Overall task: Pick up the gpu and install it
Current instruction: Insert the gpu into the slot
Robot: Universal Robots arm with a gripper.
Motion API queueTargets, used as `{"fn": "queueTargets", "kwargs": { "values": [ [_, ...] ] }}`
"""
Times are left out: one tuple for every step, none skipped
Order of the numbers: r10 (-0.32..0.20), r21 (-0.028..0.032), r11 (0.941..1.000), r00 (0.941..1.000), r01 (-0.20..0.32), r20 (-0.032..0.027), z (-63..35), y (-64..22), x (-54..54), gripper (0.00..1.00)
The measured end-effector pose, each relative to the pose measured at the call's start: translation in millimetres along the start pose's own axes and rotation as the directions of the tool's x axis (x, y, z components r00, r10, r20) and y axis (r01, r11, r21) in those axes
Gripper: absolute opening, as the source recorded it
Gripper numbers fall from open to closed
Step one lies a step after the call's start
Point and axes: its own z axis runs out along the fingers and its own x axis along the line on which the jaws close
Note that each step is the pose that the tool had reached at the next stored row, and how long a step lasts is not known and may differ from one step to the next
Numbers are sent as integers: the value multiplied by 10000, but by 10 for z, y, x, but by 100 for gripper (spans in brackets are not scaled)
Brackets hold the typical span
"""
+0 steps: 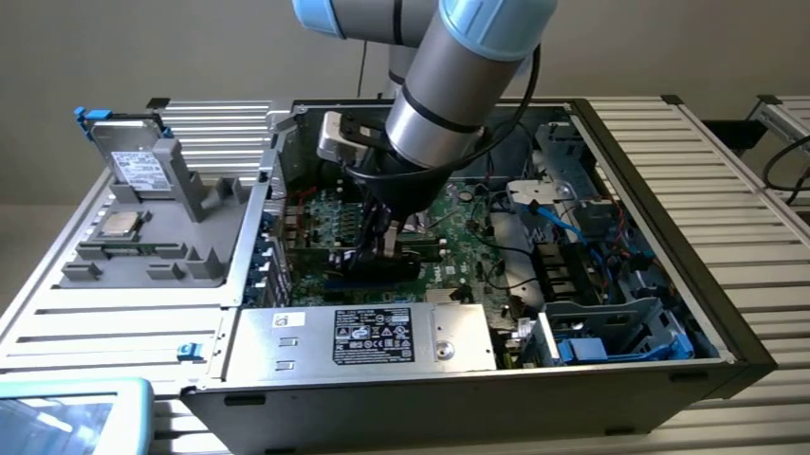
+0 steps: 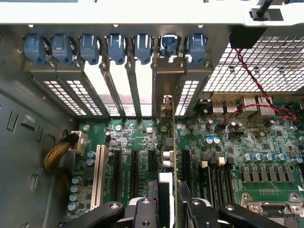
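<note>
Here — jaws narrow, gripping gpu (image 2: 169, 147)

A plain beige wall (image 1: 152, 47) stands behind the ribbed metal table (image 1: 746, 237).

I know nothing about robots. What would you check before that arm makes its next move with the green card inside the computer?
1. Grip: the gripper is closed on the gpu: ok.
2. Card posture: it stands upright, edge-on, over the motherboard: ok.
3. Silver bracket sitting squarely in the rear opening: cannot tell.
4. Card pushed fully into its slot: cannot tell, because its contact edge is hidden.
5. Loose cabling: the red wires and the yellow cable both lie apart from the card: ok.
</note>
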Motion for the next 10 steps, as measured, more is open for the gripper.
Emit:
{"fn": "queueTargets", "kwargs": {
  "values": [
    [19, 2, 10000, 10000, -19, -49, 1, 0, -4, 27],
    [31, 3, 10000, 10000, -31, -84, 0, -1, -5, 27],
    [39, 6, 10000, 9999, -39, -105, -5, 1, -5, 27],
    [46, 8, 10000, 9999, -46, -121, -12, 5, -6, 27],
    [56, 11, 10000, 9999, -55, -141, -21, 8, -6, 27],
    [68, 8, 10000, 9998, -68, -176, -37, 14, -6, 27],
    [78, 5, 10000, 9998, -78, -204, -56, 21, -4, 27],
    [85, 9, 10000, 9997, -85, -221, -78, 29, -4, 27],
    [86, 7, 10000, 9997, -86, -225, -100, 38, -4, 27],
    [87, 7, 10000, 9997, -87, -229, -112, 42, -5, 27]
  ]
}}
